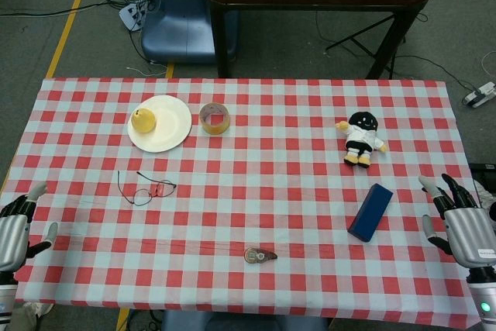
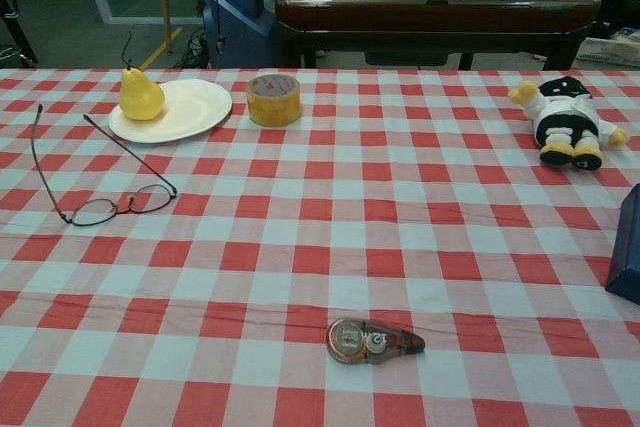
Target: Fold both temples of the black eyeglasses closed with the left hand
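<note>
The left hand [image 1: 15, 230] hovers at the table's [image 1: 271, 168] left edge, fingers spread and holding nothing. The black eyeglasses [image 1: 145, 188] lie just inward with both temples unfolded, in front of the plate [image 1: 172, 125] carrying a pear [image 1: 143, 120]. At the right edge, the right hand [image 1: 465, 226] is likewise spread and unladen.

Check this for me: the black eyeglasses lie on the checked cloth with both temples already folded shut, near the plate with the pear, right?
Not quite. The black eyeglasses do lie on the checked cloth near the plate with the pear, but both temples are open, spread away from the lenses, as the chest view shows.
</note>
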Tool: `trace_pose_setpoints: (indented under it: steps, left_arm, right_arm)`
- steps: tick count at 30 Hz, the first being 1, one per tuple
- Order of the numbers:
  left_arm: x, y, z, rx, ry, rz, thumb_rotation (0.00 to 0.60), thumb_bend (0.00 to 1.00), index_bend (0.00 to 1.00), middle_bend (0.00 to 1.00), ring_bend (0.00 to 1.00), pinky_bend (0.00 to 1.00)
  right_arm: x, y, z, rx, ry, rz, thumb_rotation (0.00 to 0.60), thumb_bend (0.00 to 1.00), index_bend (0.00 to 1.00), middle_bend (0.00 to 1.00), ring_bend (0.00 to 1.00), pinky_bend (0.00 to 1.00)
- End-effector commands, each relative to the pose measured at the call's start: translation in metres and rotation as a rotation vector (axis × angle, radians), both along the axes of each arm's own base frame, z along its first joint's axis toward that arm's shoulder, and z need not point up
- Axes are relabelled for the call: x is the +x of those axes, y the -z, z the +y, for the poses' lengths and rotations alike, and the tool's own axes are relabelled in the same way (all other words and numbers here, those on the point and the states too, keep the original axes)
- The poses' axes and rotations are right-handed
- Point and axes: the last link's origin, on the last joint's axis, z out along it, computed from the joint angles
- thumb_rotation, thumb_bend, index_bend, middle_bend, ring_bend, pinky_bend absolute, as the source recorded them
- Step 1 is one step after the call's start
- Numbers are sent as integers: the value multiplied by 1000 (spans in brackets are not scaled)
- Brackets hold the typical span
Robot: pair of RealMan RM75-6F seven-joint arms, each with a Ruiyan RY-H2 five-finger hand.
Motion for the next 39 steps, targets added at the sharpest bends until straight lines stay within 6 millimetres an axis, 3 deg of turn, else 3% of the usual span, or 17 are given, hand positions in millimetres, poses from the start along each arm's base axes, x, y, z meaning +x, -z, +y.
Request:
trace_pose_setpoints:
  steps: [1,11,14,18,23,26,31,39]
  left_arm:
    - [0,1,0,-2,1,0,600,426,70,181,172,195]
    - [8,4,6,-28,61,-11,600,427,71,181,179,195]
    - [14,7,14,-59,112,-19,600,427,74,199,225,248]
    - [28,12,26,-96,192,-28,600,426,86,366,375,402]
    - [56,31,42,-195,310,-103,600,426,152,797,796,811]
    - [73,45,53,-260,368,-81,600,426,162,920,912,911]
    - [102,72,64,-362,421,-14,600,426,127,993,984,975]
    - [127,109,76,-461,367,88,600,428,0,1000,1000,1000]
  right_arm:
    - [0,-1,-1,-4,-2,0,600,491,83,262,37,145]
    - [3,-9,-5,-40,-24,10,600,492,83,260,37,145]
    - [5,-11,-7,-45,-27,20,600,492,83,259,37,145]
    - [7,-11,-10,-45,-27,27,600,492,83,259,37,145]
    - [9,-10,-13,-43,-19,32,600,492,83,259,36,145]
    - [10,-9,-14,-36,-17,35,600,492,83,259,37,145]
    - [10,-9,-15,-31,-8,42,600,492,83,259,37,145]
    - [7,-10,-15,-23,5,44,600,492,83,259,37,145]
